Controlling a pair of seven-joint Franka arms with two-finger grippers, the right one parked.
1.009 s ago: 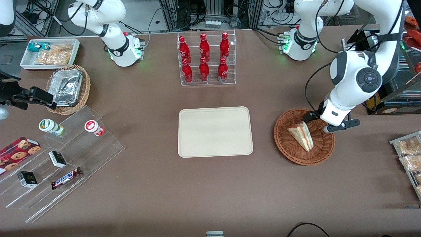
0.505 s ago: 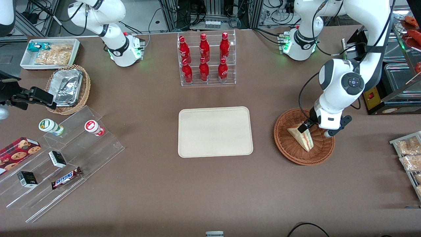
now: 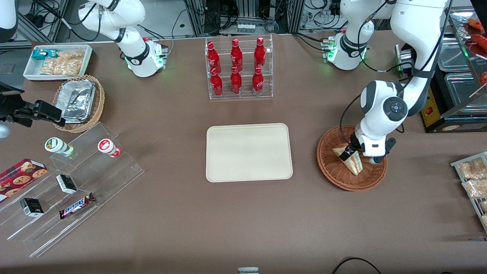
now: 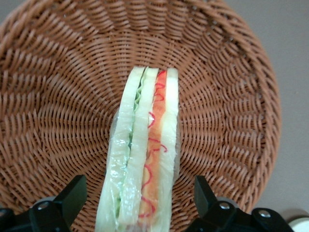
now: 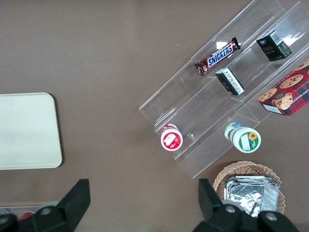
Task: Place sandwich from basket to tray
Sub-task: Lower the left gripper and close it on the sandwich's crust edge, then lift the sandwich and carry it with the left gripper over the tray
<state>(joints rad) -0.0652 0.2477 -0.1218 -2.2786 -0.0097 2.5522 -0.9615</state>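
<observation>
The sandwich (image 3: 354,164) (image 4: 145,154), a plastic-wrapped wedge with green and red-pink filling, lies in the round reddish-brown wicker basket (image 3: 338,179) (image 4: 58,96) toward the working arm's end of the table. My left gripper (image 3: 350,153) (image 4: 139,193) is still above the basket, open, and coming down over the sandwich's wide end. One of its fingers (image 4: 72,195) hangs to each side, with a gap between each finger and the wrap. The cream tray (image 3: 249,152) lies flat at the table's middle, beside the basket, with nothing on it.
A clear rack of red bottles (image 3: 239,68) stands farther from the front camera than the tray. Toward the parked arm's end are a tan basket of foil containers (image 3: 78,102), a white snack bin (image 3: 57,61) and a clear stepped shelf (image 3: 72,182). Bagged snacks (image 3: 473,179) lie near the basket.
My left gripper has come down from over the basket's rim toward the sandwich and is now above it. The sandwich and basket have not moved.
</observation>
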